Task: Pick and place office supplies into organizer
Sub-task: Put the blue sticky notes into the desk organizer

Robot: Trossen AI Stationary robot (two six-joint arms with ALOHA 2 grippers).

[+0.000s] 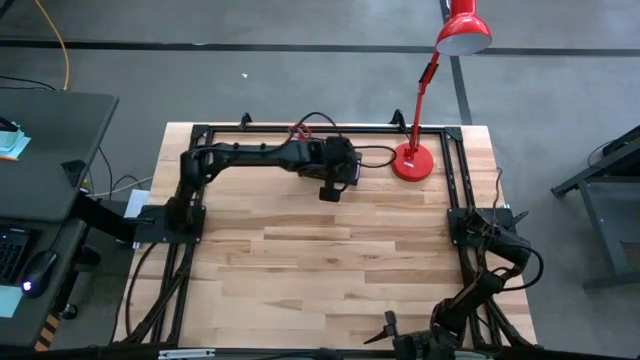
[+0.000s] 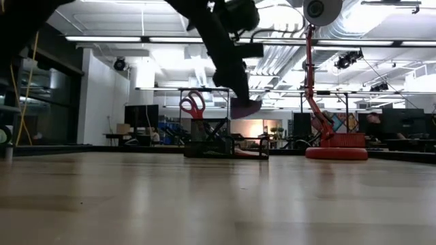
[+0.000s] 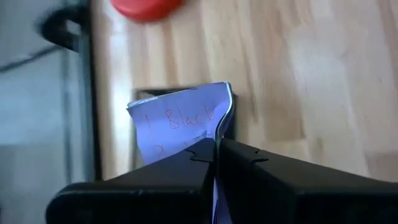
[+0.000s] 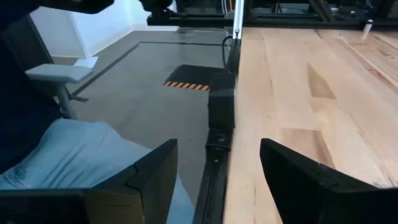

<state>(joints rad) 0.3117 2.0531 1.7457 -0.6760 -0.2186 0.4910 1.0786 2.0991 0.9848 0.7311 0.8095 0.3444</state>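
High view: we list the left gripper [image 1: 330, 192] reaching across the far side of the table [image 1: 330, 270], over the organizer [image 1: 318, 150], which its arm mostly hides; a red lamp [image 1: 413, 162] stands just beside it; the right gripper [image 1: 388, 327] waits folded at the near right corner. Low view: the organizer [image 2: 225, 145] sits at the far edge with red-handled scissors [image 2: 193, 105] upright in its cup, and a purple note pad [image 2: 245, 107] hangs above its lower tray section. Left wrist view: the fingers [image 3: 261, 180] are pinched shut on the purple note pad [image 3: 180, 127], handwriting showing, a dark compartment below. Right wrist view: the fingers [image 4: 298, 171] stand wide, holding nothing. Risk, in our judgement: the thin pad could flex, catch the tray wall or flutter aside on release. Surface: pale wooden planks, black frame rails. Room: a bright workshop with grey floor, benches and ceiling ducts.
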